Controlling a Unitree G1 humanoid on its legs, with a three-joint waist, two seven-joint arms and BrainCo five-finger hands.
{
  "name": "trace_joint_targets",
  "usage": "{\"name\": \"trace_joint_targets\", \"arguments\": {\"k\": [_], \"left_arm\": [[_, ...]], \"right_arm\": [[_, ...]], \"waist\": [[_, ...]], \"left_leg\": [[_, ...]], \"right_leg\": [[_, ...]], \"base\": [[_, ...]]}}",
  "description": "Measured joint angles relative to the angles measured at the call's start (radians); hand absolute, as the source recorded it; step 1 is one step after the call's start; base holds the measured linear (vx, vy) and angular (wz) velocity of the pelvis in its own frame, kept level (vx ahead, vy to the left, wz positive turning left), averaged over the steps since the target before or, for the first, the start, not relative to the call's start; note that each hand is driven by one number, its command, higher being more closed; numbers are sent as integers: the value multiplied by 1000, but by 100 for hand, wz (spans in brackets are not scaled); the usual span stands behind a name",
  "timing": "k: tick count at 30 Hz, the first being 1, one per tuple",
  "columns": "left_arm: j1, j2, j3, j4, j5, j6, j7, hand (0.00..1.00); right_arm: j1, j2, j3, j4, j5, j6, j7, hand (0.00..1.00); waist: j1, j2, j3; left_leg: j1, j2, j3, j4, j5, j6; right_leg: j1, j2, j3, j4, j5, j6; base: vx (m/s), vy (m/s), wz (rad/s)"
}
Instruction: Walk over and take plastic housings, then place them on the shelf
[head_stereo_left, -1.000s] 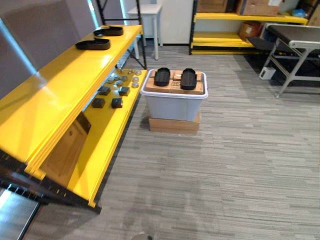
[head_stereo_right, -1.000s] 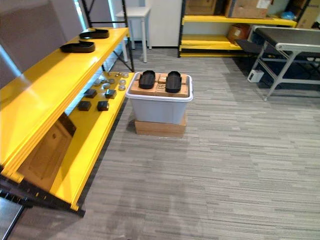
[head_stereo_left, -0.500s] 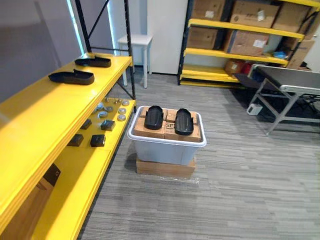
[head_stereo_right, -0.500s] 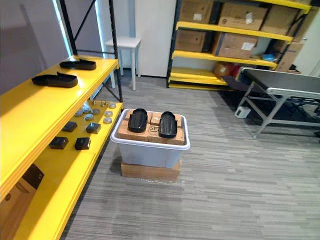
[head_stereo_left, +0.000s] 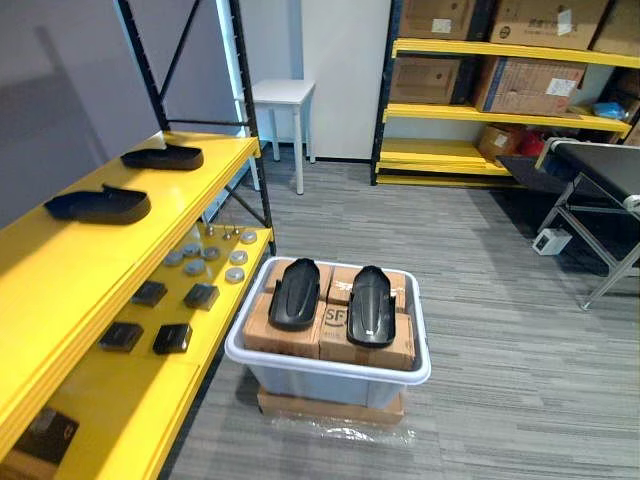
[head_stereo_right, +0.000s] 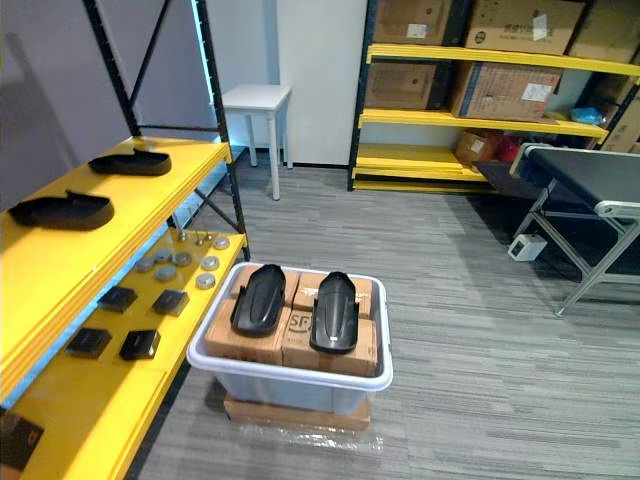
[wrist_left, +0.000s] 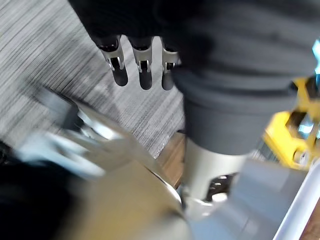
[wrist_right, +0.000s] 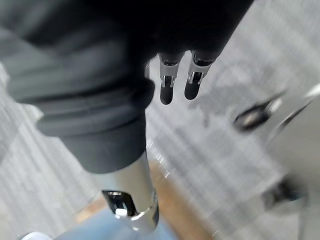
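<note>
Plastic housings, two black units (head_stereo_left: 296, 293) (head_stereo_left: 371, 304), lie side by side, lengthwise and apart from each other, on top of the brown cartons (head_stereo_left: 281, 336) packed inside a pale grey bin (head_stereo_left: 320, 366). The bin stands on a flat cardboard base (head_stereo_left: 330, 405) on the grey striped floor (head_stereo_left: 520, 330), just beside the yellow shelf (head_stereo_left: 60, 270) at the robot's left. Two further black housings (head_stereo_left: 98, 204) (head_stereo_left: 162, 157) rest on the upper deck of that shelf, well apart from each other, the second one nearer the black upright. On the lower deck (head_stereo_left: 130, 400) lie four small black blocks (head_stereo_left: 172, 338) and, past them, a cluster of round metal pieces (head_stereo_left: 210, 253). A small white table (head_stereo_left: 280, 92) stands against the far wall, next to a second yellow rack (head_stereo_left: 500, 50) loaded with cartons; a grey folding stand (head_stereo_left: 600, 170) is at the far right. Left hand (wrist_left: 145, 75): fingers hang straight and relaxed over the floor, released, holding nothing. Right hand (wrist_right: 167, 85): fingers likewise straight and loose above the floor, released, holding nothing. Neither hand is in contact with any housing; both units in the bin are ungrasped.
</note>
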Motion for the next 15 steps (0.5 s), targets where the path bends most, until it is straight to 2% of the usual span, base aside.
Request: {"name": "trace_joint_targets", "arguments": {"k": [2, 3, 6, 7, 8, 9, 11, 12, 13, 15], "left_arm": [[-6, 14, -7, 2, -1, -3, 1, 0], [-7, 21, -21, 7, -1, -3, 1, 0], [-4, 51, -64, 19, -1, -1, 2, 0], [-7, 69, -83, 18, -1, -1, 2, 0], [-9, 77, -90, 17, -1, -1, 3, 0], [-17, 93, -112, 15, -1, -2, 8, 0], [-37, 112, -118, -6, -13, -6, 23, 0], [-39, 118, -117, -26, -23, -14, 30, 0], [-44, 120, -115, -33, -36, -22, 40, 0], [-25, 91, -113, -40, -41, -31, 45, 0]], "right_arm": [[10, -4, 39, 5, -1, 0, -5, 0], [8, -10, 56, 5, -2, 0, -12, 0], [0, -6, 115, -17, -3, -1, -16, 0], [-5, -4, 147, -27, -9, -2, -17, 0], [-4, -4, 166, -37, -18, -2, -17, 0], [6, -4, 218, -95, -37, -2, -22, 0], [37, -2, 293, -250, -75, -2, -46, 0], [63, 2, 320, -382, -92, -3, -57, 0], [95, 2, 329, -507, -137, -9, -77, 0], [138, -1, 325, -661, -185, -28, -105, 0]], "waist": [[-8, -29, -9], [-11, -30, -9], [-6, -33, -7], [-7, -31, -5], [-10, -28, -6], [-13, -28, -10], [-21, -29, -12], [-30, -46, -19], [-44, -63, -22], [-36, -44, -38]], "left_leg": [[13, -48, 3, -30, -11, 17], [17, -53, 6, -17, -31, 29], [132, -43, 13, -93, -49, 35], [194, -33, 13, -146, -48, 35], [217, -28, 13, -163, -48, 35], [250, -19, 10, -193, -48, 35], [257, -5, 3, -215, -45, 27], [245, -15, -4, -222, -44, 16], [245, -37, -26, -224, -52, 1], [260, -9, -31, -254, -49, -17]], "right_leg": [[-5, -47, 5, 13, -8, 15], [-8, -56, 7, 49, -17, 30], [-93, -58, 18, 337, -15, 42], [-143, -59, 33, 475, -29, 69], [-157, -59, 33, 497, -56, 70], [-190, -59, 32, 484, -89, 69], [-261, -58, 42, 382, -95, 70], [-292, -63, 76, 241, -51, 68], [-302, -78, 85, 205, 79, 65], [-282, -49, 89, 161, 92, 58]], "base": [[440, 120, 9], [517, 149, 15], [376, 88, -10], [291, 18, -8], [240, -13, 0], [191, -47, 6], [175, -115, 12], [183, -214, 30], [249, -255, 30], [240, -205, 2]]}}
